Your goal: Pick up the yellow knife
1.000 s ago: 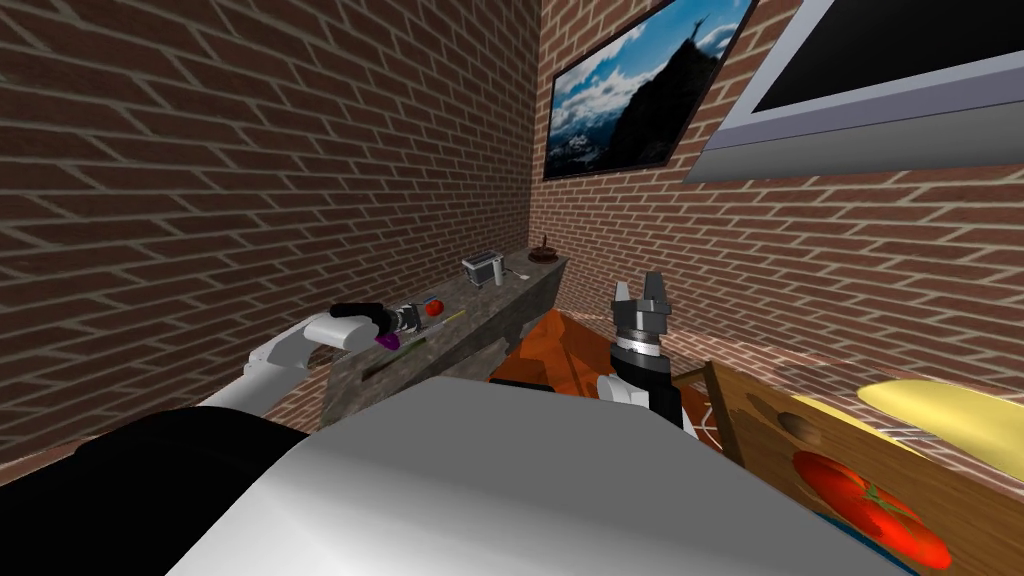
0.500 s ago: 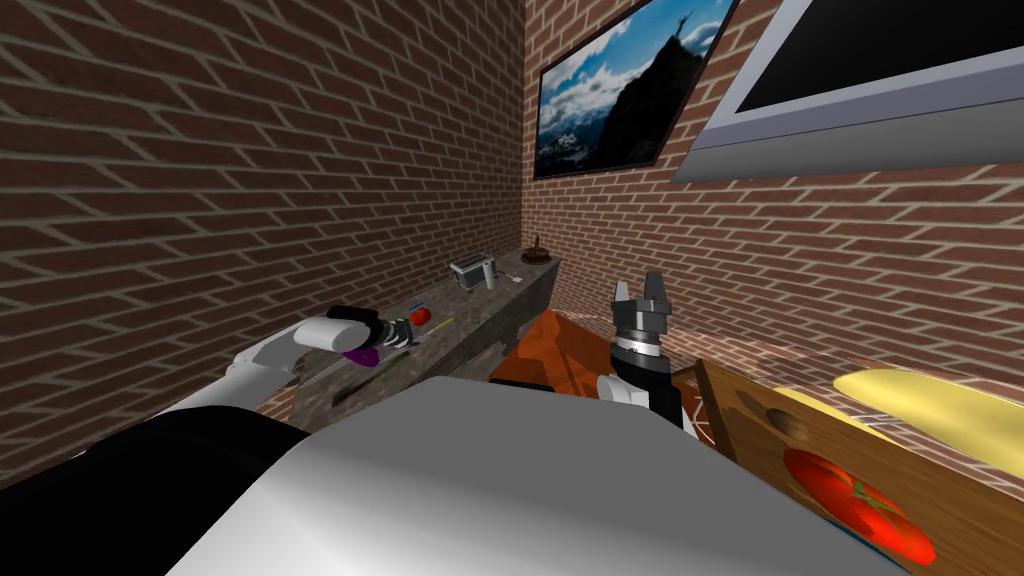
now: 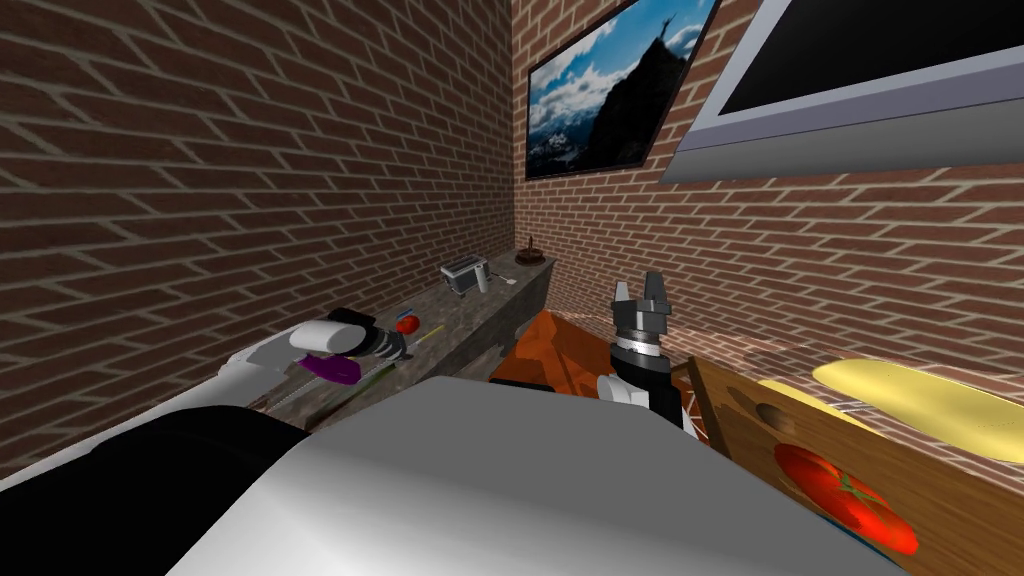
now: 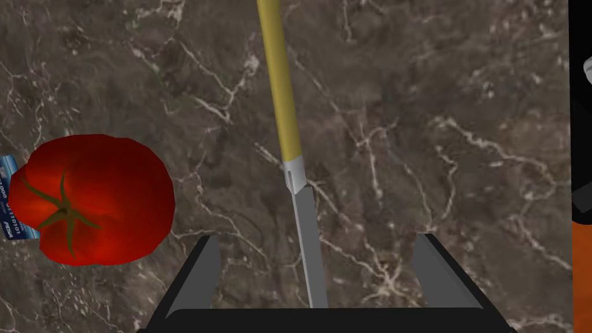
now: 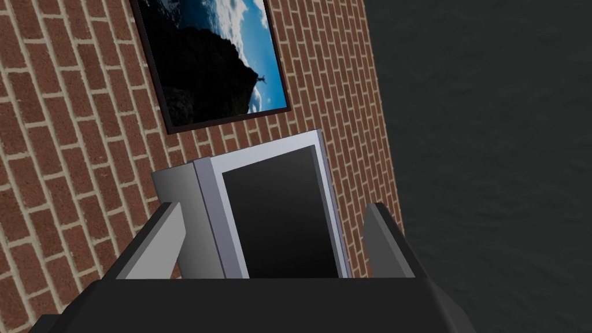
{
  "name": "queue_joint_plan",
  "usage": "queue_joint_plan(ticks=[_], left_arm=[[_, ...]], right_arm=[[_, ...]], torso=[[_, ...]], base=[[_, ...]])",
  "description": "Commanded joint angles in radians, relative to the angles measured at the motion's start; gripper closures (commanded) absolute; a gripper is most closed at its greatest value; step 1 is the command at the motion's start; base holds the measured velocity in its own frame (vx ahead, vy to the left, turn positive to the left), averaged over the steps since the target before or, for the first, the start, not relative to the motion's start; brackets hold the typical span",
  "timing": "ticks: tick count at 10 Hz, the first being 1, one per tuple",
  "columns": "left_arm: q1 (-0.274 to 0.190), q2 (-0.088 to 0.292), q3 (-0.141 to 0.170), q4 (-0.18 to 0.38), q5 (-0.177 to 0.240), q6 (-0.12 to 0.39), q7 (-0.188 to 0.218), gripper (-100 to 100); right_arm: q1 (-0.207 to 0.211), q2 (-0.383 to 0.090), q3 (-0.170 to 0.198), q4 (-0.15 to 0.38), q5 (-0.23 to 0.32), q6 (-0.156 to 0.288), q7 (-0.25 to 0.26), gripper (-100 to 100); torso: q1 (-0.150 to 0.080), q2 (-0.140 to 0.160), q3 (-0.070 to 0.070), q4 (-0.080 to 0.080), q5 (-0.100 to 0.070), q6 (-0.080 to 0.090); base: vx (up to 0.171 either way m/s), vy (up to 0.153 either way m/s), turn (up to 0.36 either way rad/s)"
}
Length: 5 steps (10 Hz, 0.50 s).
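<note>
**A:** Well, start closest in. What is the right gripper point(image 3: 640, 293) doing?

**B:** It's parked upright just ahead of the chest with its fingers standing apart and nothing between them. I think it's held there to keep out of the left arm's way.

**A:** And the left gripper point(image 4: 316, 243)?

**B:** It's out over the dark marbled countertop point(image 4: 462, 115), looking down on it. Its fingers are spread wide with one on each side of the yellow knife point(image 4: 289, 150), and neither touches it. The knife lies flat on the stone. Its grey blade runs in between the fingers and its yellow handle points away from the hand.

**A:** So the opening is lined up on the blade rather than the handle?

**B:** Yes, and I'd say that's the weak spot. A thin flat blade gives the fingers little to pinch, while the rounder handle farther out should hold better. How high the fingers hang above the stone, I cannot tell.

**A:** Is anything crowding it?

**B:** There's a tomato point(image 4: 92, 199) near the left finger, apart from the knife, with a blue labelled item point(image 4: 8, 196) half hidden behind it. A sideways drift could nudge the tomato.

**A:** And farther along?

**B:** A toaster point(image 3: 463, 274) sits well down the counter, clear of the work.
</note>
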Motion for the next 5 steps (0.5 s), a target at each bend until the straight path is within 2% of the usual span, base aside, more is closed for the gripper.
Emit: queue_joint_plan(ticks=[1,5], left_arm=[[0.008,0.013,-0.002,0.026,0.029,0.021,0.013,-100],[0.051,0.078,-0.023,0.094,0.134,0.119,0.106,-100]], right_arm=[[0.0,0.0,0.0,0.0,0.0,0.0,0.0,0],[0.0,0.0,0.0,0.0,0.0,0.0,0.0,0]], torso=[[0.0,0.0,0.0,0.0,0.0,0.0],[0.001,0.0,0.0,0.0,0.0,0.0]], base=[[0.078,-0.009,-0.054],[0.083,-0.007,-0.099]])
